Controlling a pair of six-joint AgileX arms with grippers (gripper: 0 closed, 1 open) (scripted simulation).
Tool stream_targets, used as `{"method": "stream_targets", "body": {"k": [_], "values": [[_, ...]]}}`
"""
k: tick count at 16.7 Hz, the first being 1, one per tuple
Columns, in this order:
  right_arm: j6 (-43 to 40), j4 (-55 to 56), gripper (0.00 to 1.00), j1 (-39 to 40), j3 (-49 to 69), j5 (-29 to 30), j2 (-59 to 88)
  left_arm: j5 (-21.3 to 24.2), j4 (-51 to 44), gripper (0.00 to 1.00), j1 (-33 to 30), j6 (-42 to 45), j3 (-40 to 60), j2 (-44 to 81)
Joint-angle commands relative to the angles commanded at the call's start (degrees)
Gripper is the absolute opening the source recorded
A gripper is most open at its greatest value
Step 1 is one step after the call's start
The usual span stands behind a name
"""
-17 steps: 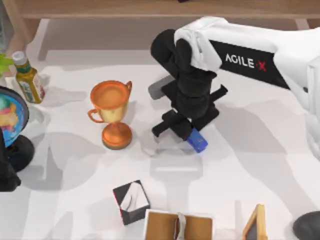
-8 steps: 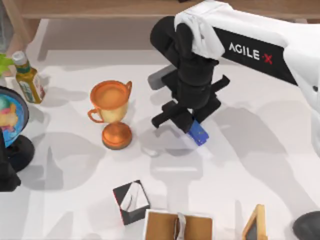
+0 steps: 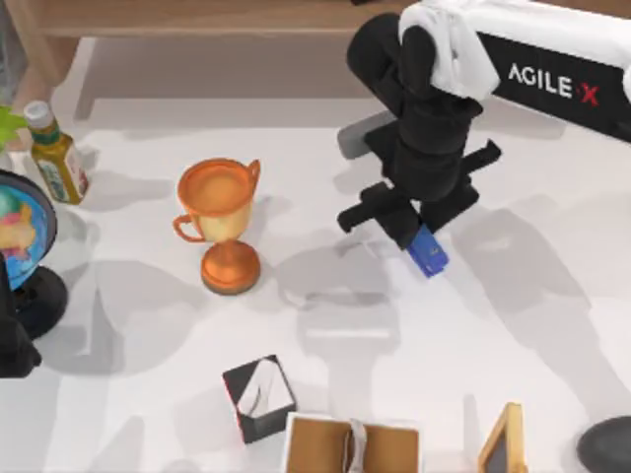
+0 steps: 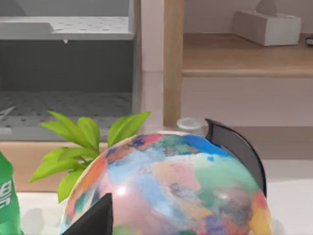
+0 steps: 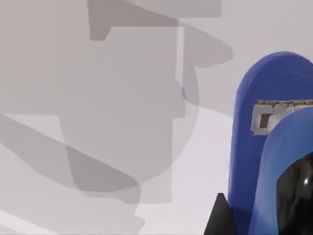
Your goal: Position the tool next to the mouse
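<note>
Carrying the stapler (image 3: 429, 252): it is held in the right gripper's (image 3: 414, 239) fingers, lifted clear of the desk (image 3: 513, 325) at right of centre, well apart from the trophy (image 3: 222, 222). The mouse can be made out at the bottom right corner of the desk, so the target is in view. Grip should be kept firm, descent slow. Left gripper is parked by the globe (image 4: 171, 191); finger state cannot be told.
</note>
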Motion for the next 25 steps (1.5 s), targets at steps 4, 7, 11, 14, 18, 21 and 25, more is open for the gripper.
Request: {"method": "stream_targets", "body": {"k": [4,7,11,14,18,21,25], "values": [[2.25,3.46,0.00,-6.05,-11.16,0.08,-7.27,0.00,0.00,1.00,0.00,0.00,0.00,0.00],[4.36,6.27,0.00,-11.48,-20.62,0.15,-13.63,0.00,0.00,1.00,0.00,0.00,0.00,0.00],[6.94,9.46,0.00,-18.01,-31.58,0.28,-21.34,0.00,0.00,1.00,0.00,0.00,0.00,0.00],[7.90,10.85,0.00,-20.55,-36.12,0.32,-24.44,0.00,0.00,1.00,0.00,0.00,0.00,0.00],[8.01,11.03,0.00,-20.84,-36.62,0.32,-24.85,0.00,0.00,1.00,0.00,0.00,0.00,0.00],[7.91,10.84,0.00,-20.47,-36.42,0.34,-24.71,0.00,0.00,1.00,0.00,0.00,0.00,0.00],[7.41,10.35,0.00,-20.14,-35.79,0.73,-25.97,0.00,0.00,1.00,0.00,0.00,0.00,0.00]]}}
